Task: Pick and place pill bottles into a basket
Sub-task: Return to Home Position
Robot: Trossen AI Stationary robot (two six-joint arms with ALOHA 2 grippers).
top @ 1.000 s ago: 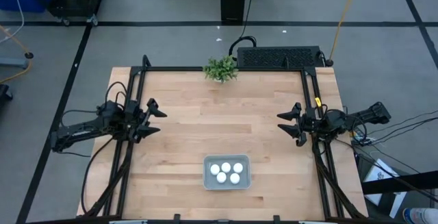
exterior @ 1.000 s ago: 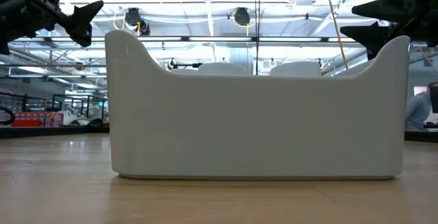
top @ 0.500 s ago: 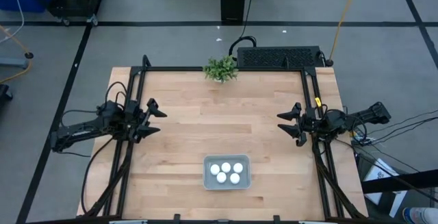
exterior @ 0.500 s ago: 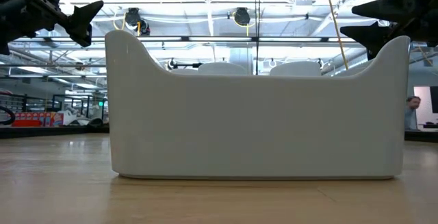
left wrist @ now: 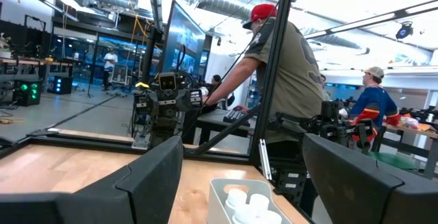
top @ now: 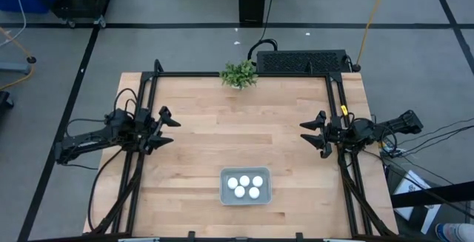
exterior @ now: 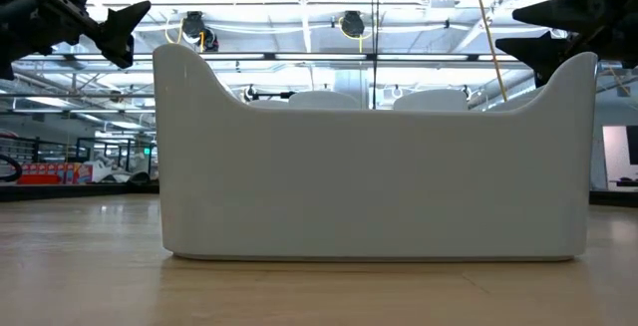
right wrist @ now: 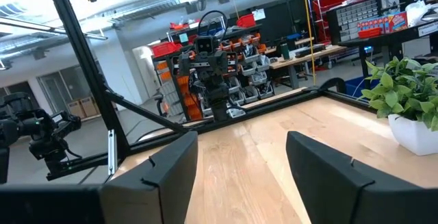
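Note:
The pale grey-blue basket [top: 246, 186] stands near the table's near edge, at the middle; it fills the low view [exterior: 374, 181] and shows in the left wrist view [left wrist: 226, 195]. Several white pill bottles [top: 246, 186] stand upright inside it, caps up [left wrist: 245, 205]. My left gripper [top: 167, 129] is open and empty at the table's left side, above the wood. My right gripper [top: 309, 134] is open and empty at the table's right side. Both are well apart from the basket.
A small green plant in a white pot [top: 238, 74] stands at the far edge's middle, also in the right wrist view [right wrist: 404, 107]. A black frame [top: 244, 75] runs round the table. People stand beyond the table [left wrist: 284, 80]. Bare wood lies between the grippers.

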